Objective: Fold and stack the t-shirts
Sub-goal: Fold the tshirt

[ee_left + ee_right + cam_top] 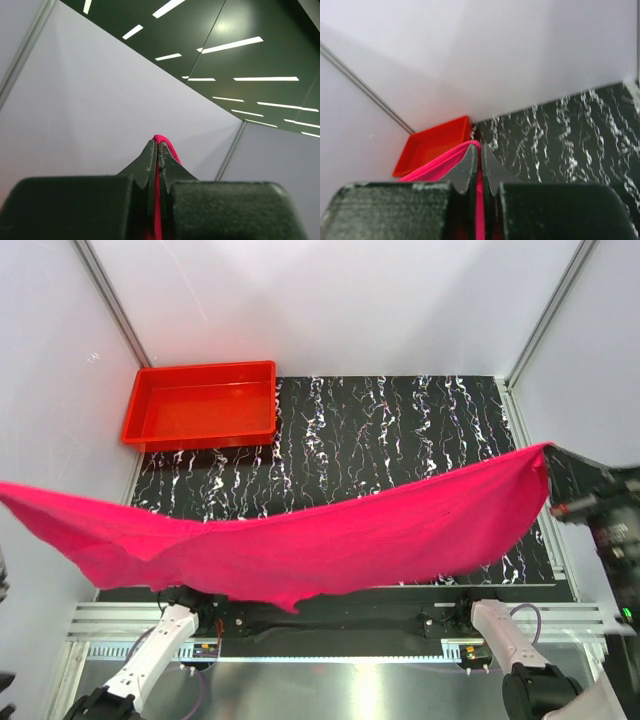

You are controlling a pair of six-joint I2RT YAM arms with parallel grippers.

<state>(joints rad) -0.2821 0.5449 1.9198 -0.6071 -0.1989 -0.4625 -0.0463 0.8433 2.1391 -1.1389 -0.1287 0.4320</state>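
A magenta-pink t-shirt (300, 540) hangs stretched across the whole top view, held high over the black marbled table (400, 430). Its left end runs off the left edge of that view and its right end rises to my right gripper (552, 455). In the left wrist view my left gripper (158, 145) is shut on a fold of the pink t-shirt (167, 141) and points up at wall and ceiling. My right gripper (480, 148) is likewise shut on the t-shirt's edge (440, 165), with the cloth trailing left. The left gripper itself lies outside the top view.
A rigid red tray (200, 405) sits at the table's back left corner, also seen as the red tray (432, 145) in the right wrist view. White walls enclose the table on three sides. Both arm bases stand at the near edge.
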